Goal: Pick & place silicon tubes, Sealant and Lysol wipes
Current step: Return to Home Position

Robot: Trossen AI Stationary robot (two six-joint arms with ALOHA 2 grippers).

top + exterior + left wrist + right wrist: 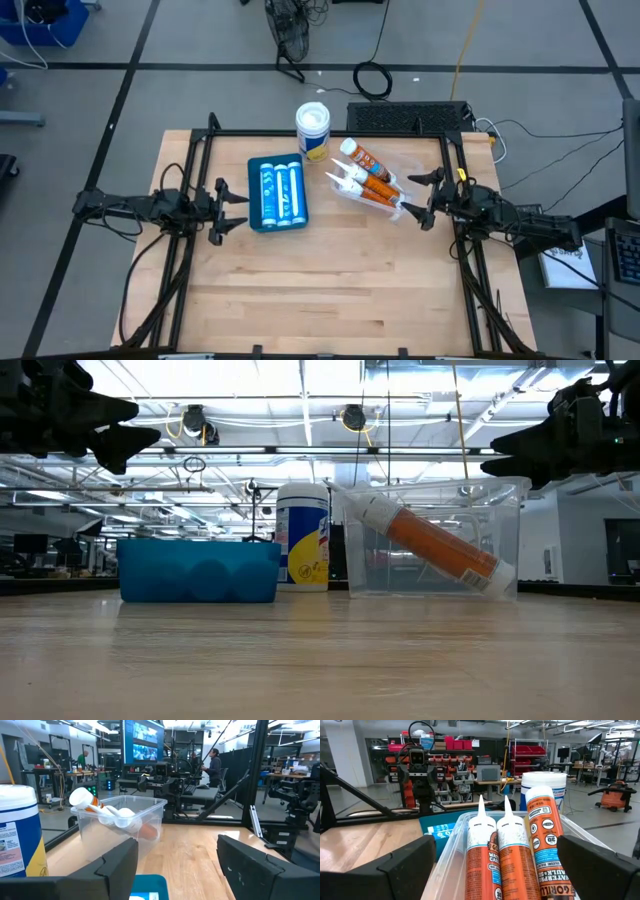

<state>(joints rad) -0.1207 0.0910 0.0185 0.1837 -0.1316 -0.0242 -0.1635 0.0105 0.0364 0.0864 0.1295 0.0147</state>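
The Lysol wipes canister [313,130] stands upright at the table's far middle, white lid up. A blue tray [278,193] in front of it holds three blue-and-white tubes [282,190] lying flat. A clear plastic tub [372,184] to the right holds three orange-and-white sealant tubes [512,855], which lean with their nozzle ends on the tub's rim [352,491]. My left gripper [235,210] is open and empty, left of the blue tray. My right gripper [420,200] is open and empty, just right of the clear tub, above table height.
Black frame rails [330,134] run around the table's far and side edges. The bare wooden tabletop [320,290] lies on the near half. People and shop equipment show in the room behind the table.
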